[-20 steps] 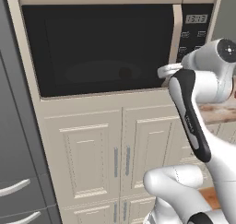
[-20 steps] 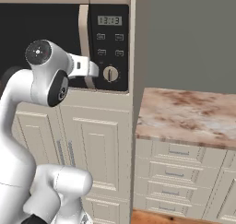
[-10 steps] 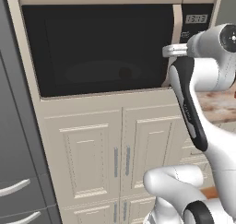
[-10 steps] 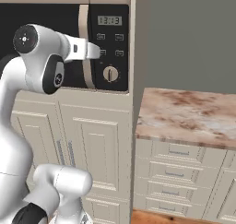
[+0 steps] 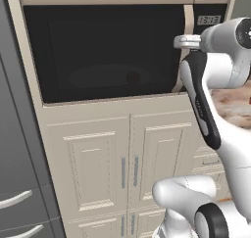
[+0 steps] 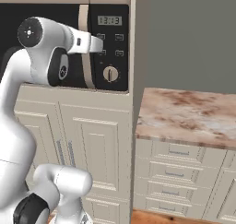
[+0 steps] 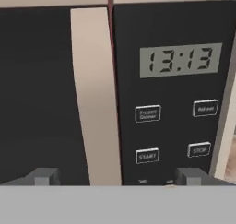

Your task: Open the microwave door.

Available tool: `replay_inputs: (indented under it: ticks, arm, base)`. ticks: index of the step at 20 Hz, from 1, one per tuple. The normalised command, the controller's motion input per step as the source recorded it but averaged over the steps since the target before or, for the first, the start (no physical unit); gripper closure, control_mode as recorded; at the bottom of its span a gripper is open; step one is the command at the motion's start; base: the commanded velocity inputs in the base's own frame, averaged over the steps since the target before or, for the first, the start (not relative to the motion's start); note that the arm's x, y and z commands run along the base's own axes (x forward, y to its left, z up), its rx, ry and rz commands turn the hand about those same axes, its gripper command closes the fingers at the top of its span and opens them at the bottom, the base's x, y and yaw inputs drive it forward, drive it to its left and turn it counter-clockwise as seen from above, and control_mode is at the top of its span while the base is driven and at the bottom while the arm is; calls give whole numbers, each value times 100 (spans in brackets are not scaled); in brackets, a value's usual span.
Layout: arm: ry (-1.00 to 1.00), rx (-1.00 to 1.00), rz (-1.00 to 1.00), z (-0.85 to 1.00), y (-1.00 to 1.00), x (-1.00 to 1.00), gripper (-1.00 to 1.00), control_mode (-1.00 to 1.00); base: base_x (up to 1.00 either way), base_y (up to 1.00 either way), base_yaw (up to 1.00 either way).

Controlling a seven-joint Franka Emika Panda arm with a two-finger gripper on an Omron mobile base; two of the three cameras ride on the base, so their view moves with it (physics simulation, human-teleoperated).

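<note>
1 built-in black microwave (image 5: 122,51) w/ control strip, 1 black glass microwave door (image 5: 105,51), closed, w/ 1 vertical beige bar handle (image 7: 94,98). My jaws spread wide; fingertips (image 7: 44,176) straddle handle's middle part, handle between them, not gripped. Display reads 13:13 (image 7: 180,60); 4 btns, START and STOP legible. 1 round knob (image 6: 110,73).
</note>
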Motion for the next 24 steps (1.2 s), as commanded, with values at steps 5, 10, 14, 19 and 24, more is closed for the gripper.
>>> replay_inputs:
  ticks: [5,10,14,19,24]
  arm:
    - [-1,13,7,3,0,30,-100,-100]
    - [0,11,12,0,0,47,-100,-100]
    - [0,0,7,-14,1,55,-100,-100]
    - [-8,0,1,-28,10,49,-100,-100]
    - [-13,0,-1,-33,17,55,100,-100]
  base:
    - [0,0,0]
    - [0,0,0]
    - [0,0,0]
    - [0,0,0]
    - [0,0,0]
